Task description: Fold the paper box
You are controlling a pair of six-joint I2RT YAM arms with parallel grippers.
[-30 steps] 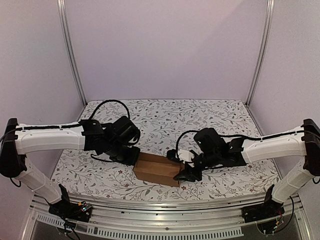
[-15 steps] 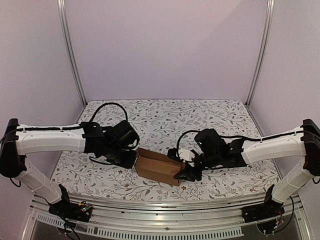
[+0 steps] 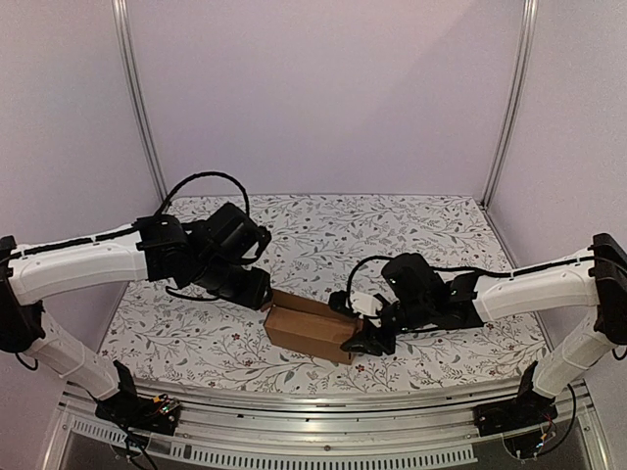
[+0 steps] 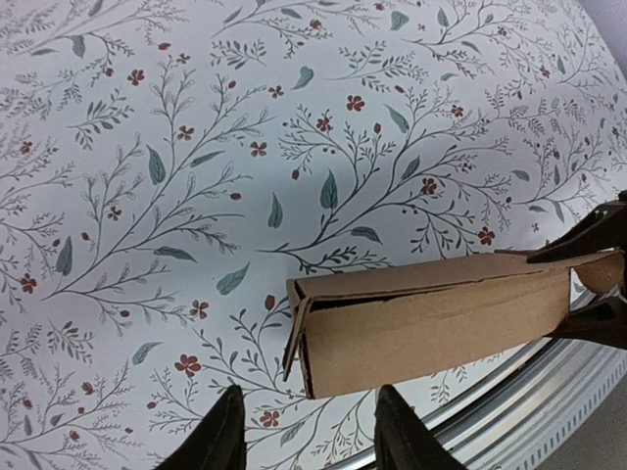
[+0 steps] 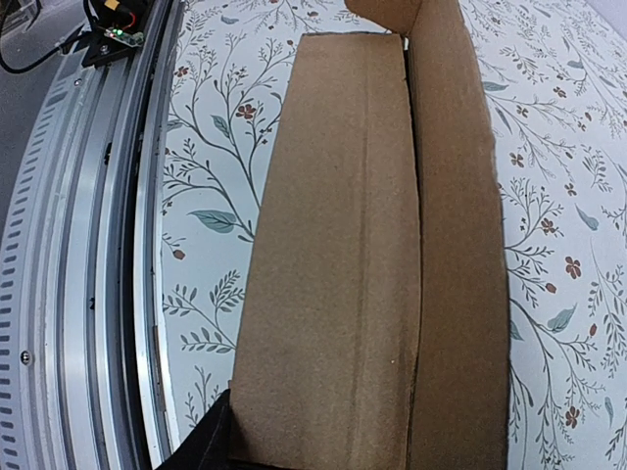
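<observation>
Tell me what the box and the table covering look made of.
Paper box: plain brown corrugated cardboard, matte and unprinted; raw die-cut edges and fold creases show at its open end. Table covering: probably a printed cloth or vinyl sheet, pale with a leaf-and-red-flower pattern; it lies flat with little sheen, so which one stays open.

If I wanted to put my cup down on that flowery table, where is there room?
The far half of the table, between the back wall and both arms, is bare. It is crowded around the paper box, with the left gripper and right gripper at its ends.
</observation>
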